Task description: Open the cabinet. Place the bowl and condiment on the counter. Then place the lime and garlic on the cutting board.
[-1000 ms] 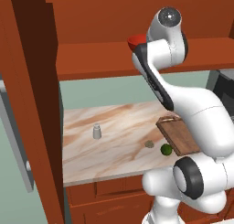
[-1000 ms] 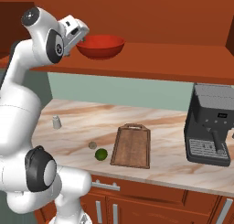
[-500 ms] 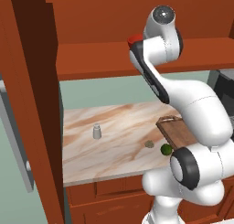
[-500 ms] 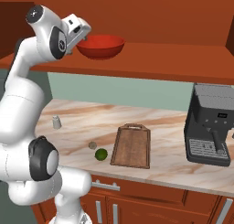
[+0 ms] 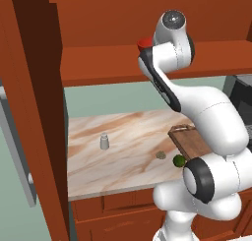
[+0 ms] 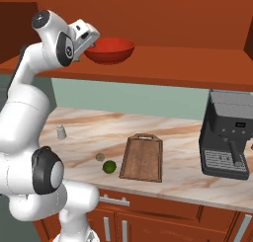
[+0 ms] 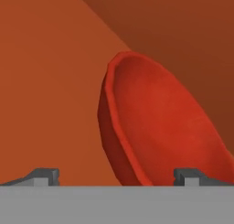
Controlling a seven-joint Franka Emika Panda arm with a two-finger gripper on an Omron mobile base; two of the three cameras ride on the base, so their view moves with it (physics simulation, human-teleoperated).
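On the cabinet (image 6: 163,63) shelf the bowl (image 6: 109,49) is met by the gripper (image 6: 93,41), spread wide around its rim. Shaker (image 6: 61,132), garlic (image 6: 100,157) and lime (image 6: 109,166) are left on the bench (image 6: 178,142).

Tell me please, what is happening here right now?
The white robot arm reaches its hand up to the wide glossy red bowl on the open reddish-brown wall cabinet shelf. Its fingers straddle the rim, apparently open. The small whitish shaker bottle already stands on the beige marble counter; the green lime and garlic lie beside the wooden cutting board.
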